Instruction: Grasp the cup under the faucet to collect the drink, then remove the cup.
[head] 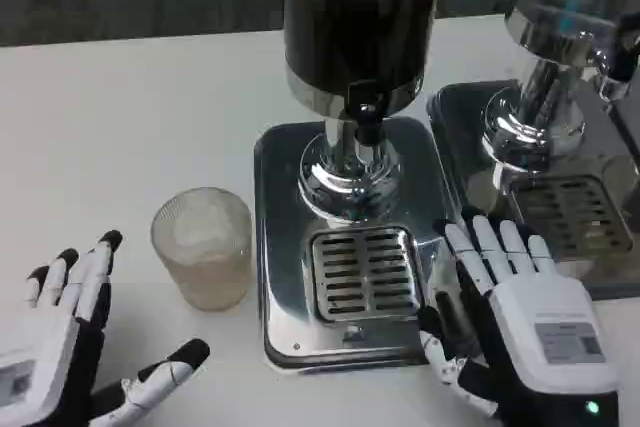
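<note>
The left hand (pixel 55 347) lies at the near left corner of the white surface (pixel 120 107), released, fingers spread and thumb stretched out toward the right, holding nothing. Just beyond its fingertips, apart from them, stands the cup (pixel 203 247) — a translucent, frosted tumbler, upright, pale and cloudy inside, with faint ribbing on its wall. It sits on the bare surface just beside the left edge of the dispenser's steel base (pixel 280 247), not under the faucet (pixel 367 122). The right hand (pixel 525 332) rests near the front edge, also released, its fingers apart and lying over the right rim of that base beside the slotted drip grate (pixel 363 272). A grey label on the white back of each hand carries print too small to read. Above the grate hangs the dark drink tank (pixel 355 17). A second dispenser (pixel 560 97) stands toward the far right edge.
</note>
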Controlling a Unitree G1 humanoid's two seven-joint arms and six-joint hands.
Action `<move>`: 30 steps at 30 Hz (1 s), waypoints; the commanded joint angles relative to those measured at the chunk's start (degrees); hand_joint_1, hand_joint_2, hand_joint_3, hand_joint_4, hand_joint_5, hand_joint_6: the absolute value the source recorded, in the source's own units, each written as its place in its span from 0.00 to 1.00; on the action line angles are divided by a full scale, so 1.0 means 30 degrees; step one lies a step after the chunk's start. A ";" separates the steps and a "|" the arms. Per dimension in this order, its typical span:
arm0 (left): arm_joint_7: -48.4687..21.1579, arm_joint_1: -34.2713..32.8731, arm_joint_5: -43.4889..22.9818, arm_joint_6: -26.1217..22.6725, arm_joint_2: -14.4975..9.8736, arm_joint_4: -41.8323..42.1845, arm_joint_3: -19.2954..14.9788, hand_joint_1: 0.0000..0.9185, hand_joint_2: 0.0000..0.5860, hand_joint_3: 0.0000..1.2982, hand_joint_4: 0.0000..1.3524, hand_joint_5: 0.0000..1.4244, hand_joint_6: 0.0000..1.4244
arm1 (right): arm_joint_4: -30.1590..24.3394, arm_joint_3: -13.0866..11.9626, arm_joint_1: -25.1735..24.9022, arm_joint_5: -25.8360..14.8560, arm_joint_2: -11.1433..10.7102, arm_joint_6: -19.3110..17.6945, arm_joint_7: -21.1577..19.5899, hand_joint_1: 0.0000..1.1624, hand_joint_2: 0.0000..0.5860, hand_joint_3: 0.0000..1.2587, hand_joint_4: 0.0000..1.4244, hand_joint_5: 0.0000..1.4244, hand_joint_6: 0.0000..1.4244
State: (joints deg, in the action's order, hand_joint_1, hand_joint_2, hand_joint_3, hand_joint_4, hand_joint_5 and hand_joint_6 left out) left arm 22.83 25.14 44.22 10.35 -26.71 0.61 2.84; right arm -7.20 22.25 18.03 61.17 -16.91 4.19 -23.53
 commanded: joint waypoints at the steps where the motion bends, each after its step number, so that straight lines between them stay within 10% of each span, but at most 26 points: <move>1: 0.0177 -0.0041 -0.0020 0.0026 -0.0015 -0.0119 -0.0054 0.00 0.21 0.00 0.00 0.00 0.00 | -0.0011 -0.0148 -0.0020 -0.0227 -0.0091 -0.0112 -0.0285 0.36 0.83 0.07 0.00 0.00 0.01; 30: 0.0241 -0.1409 -0.2967 0.1777 -0.0192 -0.1950 -0.1754 0.00 0.07 0.00 0.00 0.00 0.00 | 0.1317 0.0185 -0.1230 -0.0894 -0.0088 -0.0785 -0.0547 0.37 0.83 0.05 0.00 0.00 0.03</move>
State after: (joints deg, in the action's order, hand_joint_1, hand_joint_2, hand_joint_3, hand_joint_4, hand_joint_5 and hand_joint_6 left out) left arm 24.15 22.67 37.36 13.30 -26.58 -2.66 -2.00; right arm -3.74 22.73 14.62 58.72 -17.49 1.84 -24.28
